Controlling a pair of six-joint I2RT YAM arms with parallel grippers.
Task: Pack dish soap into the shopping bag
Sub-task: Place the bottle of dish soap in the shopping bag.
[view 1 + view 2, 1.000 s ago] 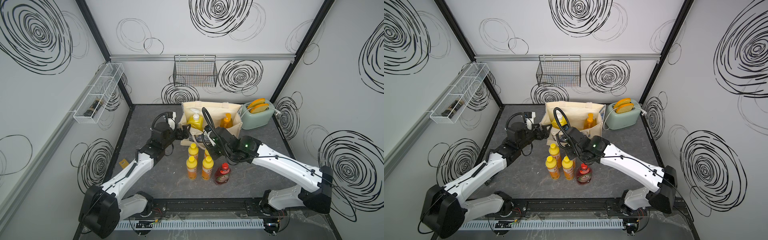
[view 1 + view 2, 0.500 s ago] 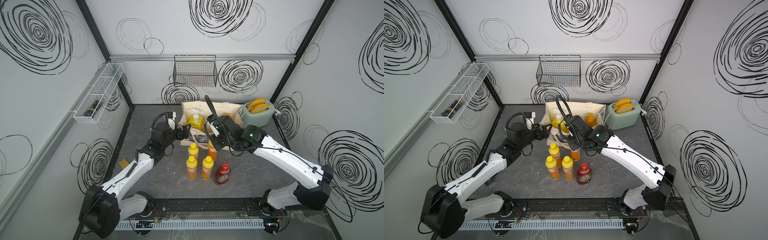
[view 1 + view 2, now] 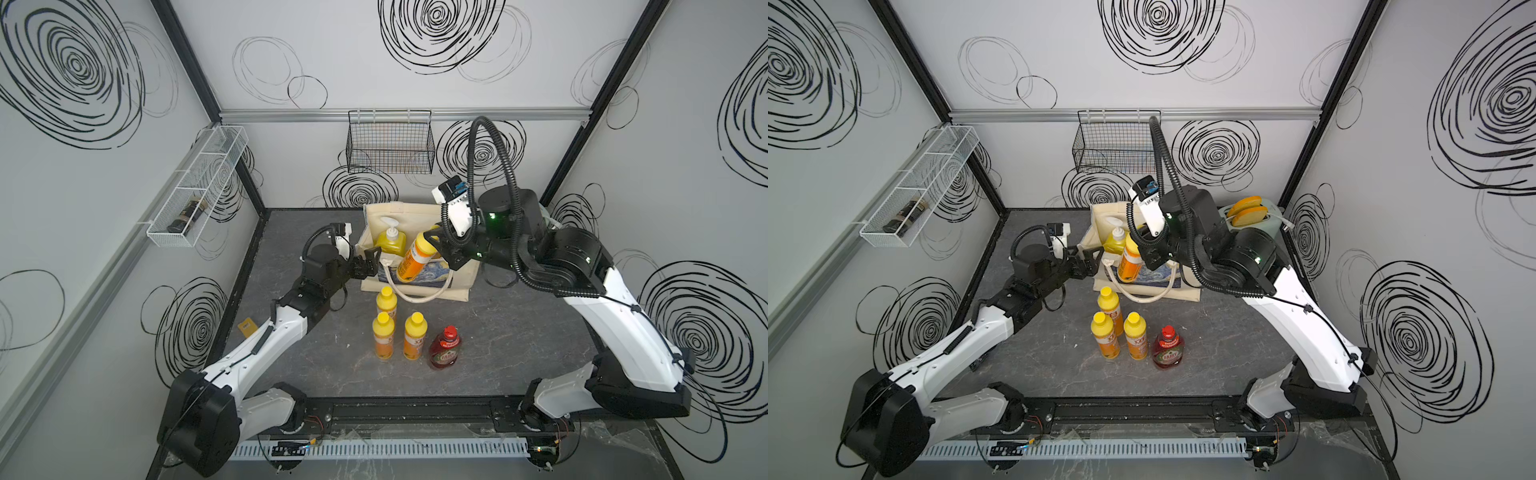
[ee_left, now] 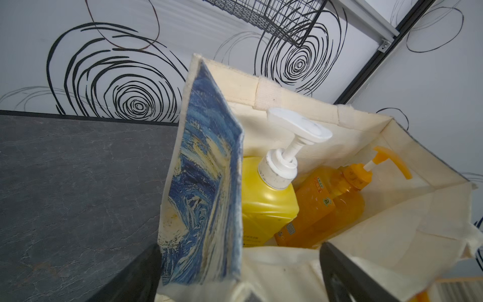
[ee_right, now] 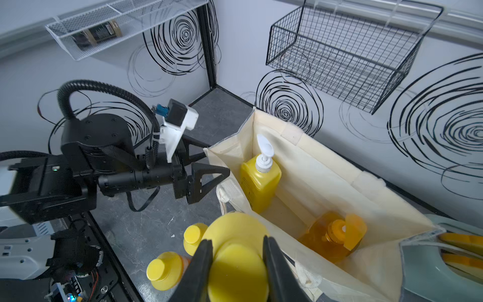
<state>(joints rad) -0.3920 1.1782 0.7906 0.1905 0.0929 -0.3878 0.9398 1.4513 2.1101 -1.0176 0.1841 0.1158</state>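
My right gripper [image 5: 236, 251] is shut on the cap of a small yellow dish soap bottle [image 3: 415, 259], which hangs tilted over the front edge of the cream shopping bag [image 3: 457, 282]. Inside the bag stand a yellow white-pump bottle [image 4: 266, 204] and an orange pump bottle [image 4: 332, 206]. My left gripper [image 3: 370, 259] is open, its fingers astride the bag's left front corner. On the table in front of the bag stand three small yellow bottles [image 3: 385, 301] [image 3: 383, 340] [image 3: 414, 336] and a red Fairy bottle [image 3: 445, 349].
A pale green toaster [image 3: 1250, 220] sits right of the bag. A black wire basket [image 3: 390, 145] hangs on the back wall above it. A white wire shelf [image 3: 199, 187] with a dark jar is on the left wall. A small yellow card [image 3: 248, 326] lies near the left arm.
My right gripper has lifted the small yellow bottle from the group on the table, up and back toward the bag's opening. The left arm has stayed still.
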